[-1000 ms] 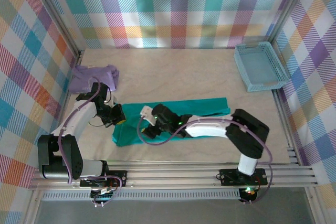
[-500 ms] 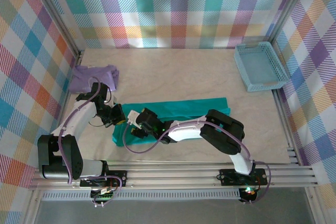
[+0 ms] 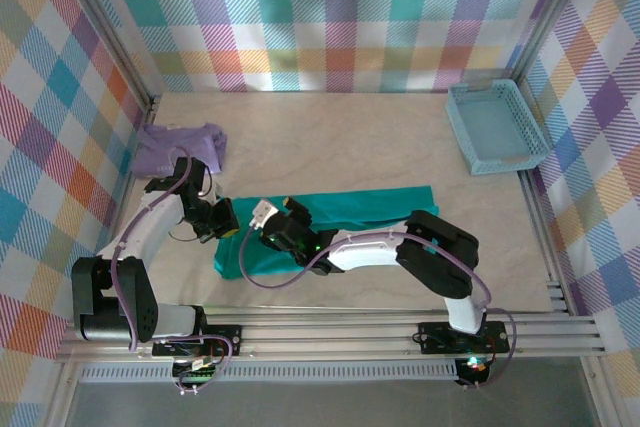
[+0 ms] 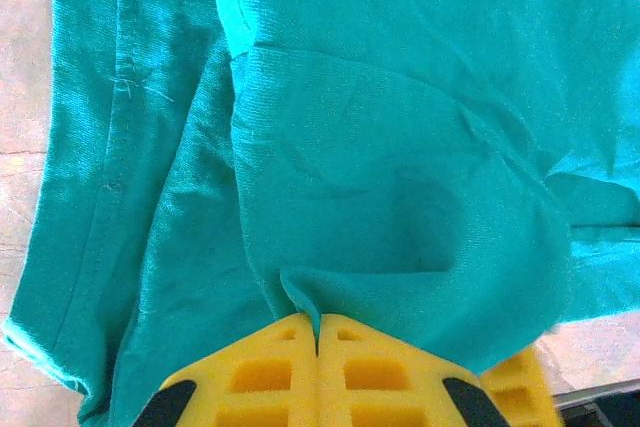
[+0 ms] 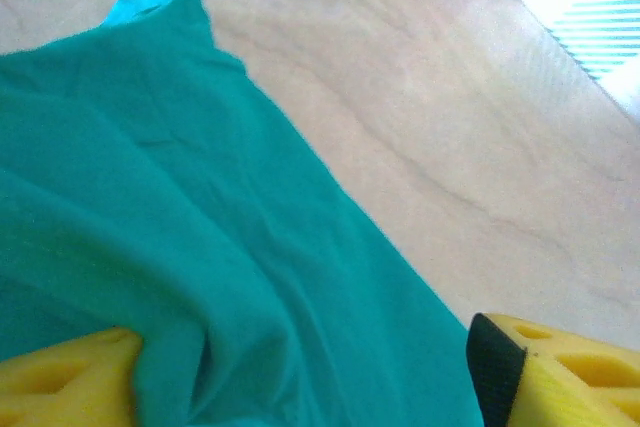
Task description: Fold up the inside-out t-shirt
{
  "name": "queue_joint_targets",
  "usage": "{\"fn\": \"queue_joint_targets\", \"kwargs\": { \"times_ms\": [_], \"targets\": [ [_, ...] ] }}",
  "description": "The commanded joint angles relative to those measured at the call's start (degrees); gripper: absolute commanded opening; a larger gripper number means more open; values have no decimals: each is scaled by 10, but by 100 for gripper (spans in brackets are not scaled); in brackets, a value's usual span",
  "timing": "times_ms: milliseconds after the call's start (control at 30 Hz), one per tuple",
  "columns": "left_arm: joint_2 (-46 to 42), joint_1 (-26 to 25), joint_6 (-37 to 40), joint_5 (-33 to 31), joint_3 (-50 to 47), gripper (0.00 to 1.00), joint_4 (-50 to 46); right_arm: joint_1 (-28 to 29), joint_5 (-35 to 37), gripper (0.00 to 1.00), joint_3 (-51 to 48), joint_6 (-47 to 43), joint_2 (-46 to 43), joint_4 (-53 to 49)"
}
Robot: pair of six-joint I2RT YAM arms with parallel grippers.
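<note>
Scanning from the left, we see a crumpled lavender garment (image 3: 175,147) lying at the far-left edge of the table (image 3: 350,137), close to the corner post. Just nearer than it, the left gripper (image 3: 225,219) sits at the left end of the teal t-shirt (image 3: 370,209). In the left wrist view its yellow pads (image 4: 260,377) are pressed together with a fold of the teal cloth pinched at their tips, so we read it as clamped on the shirt. A stitched seam (image 4: 120,97) runs down the fabric there, and the cloth is bunched and creased around the grip.

The t-shirt lies as a long band across the near middle of the table, its left part rumpled and its right part flat. The right gripper (image 3: 272,237) is over the left part of the band, near the left one. In the right wrist view its jaws stand wide apart with teal cloth lying between them, not pinched.

At the far right a light blue basket (image 3: 495,127) rests by the wall. The table is pale with a faint marbled grain. Walls (image 3: 320,17) of pastel plaid enclose it, and aluminium rails (image 3: 350,332) run along the near edge.
</note>
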Motion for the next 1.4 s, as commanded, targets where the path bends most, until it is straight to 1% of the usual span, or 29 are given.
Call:
{"fn": "queue_joint_targets", "kwargs": {
  "times_ms": [0, 167, 267, 400, 433, 500, 667, 867, 933, 1000, 1100, 1200, 1267, 1300, 1367],
  "targets": [
    [-13, 6, 4, -5, 2, 0, -9, 3, 32, 71, -7, 17, -25, -21],
    [-15, 6, 3, -5, -1, 0, -9, 3, 32, 53, -7, 17, -29, -35],
    [-18, 7, 1, -6, -2, 0, -14, 3, 29, 45, -5, 21, -35, -56],
    [-29, 6, 2, -8, -6, 1, -23, 2, 24, 38, -5, 46, -56, -105],
    [-31, 7, 1, -8, -8, 2, -24, 2, 4, 36, -7, 48, -60, -116],
    [-35, 6, -1, -8, -15, 2, -25, 2, -9, 33, -7, 82, -69, -147],
    [-36, 7, -2, -17, -37, 2, -26, 2, -42, 29, -16, 117, -80, -193],
    [-26, 6, -3, -39, -38, 7, -37, 4, -106, 25, -42, 159, -80, -205],
    [-26, 5, -5, -44, -37, 10, -42, 4, -119, 24, -48, 169, -79, -206],
    [-24, 5, -4, -49, -33, 15, -52, 7, -144, 24, -58, 173, -80, -204],
    [-33, 5, -3, -61, -26, 26, -70, 9, -174, 25, -70, 169, -86, -204],
    [-57, 4, -3, -96, -11, 35, -87, 9, -195, 29, -88, 157, -111, -203],
    [-73, 5, -10, -108, -5, 37, -74, 9, -211, 32, -97, 146, -134, -199],
    [-77, 5, -20, -103, -5, 39, -59, 8, -219, 33, -99, 138, -145, -195],
    [-79, 3, -50, -67, -17, 40, -3, 6, -236, 35, -103, 128, -163, -181]
  ]
}}
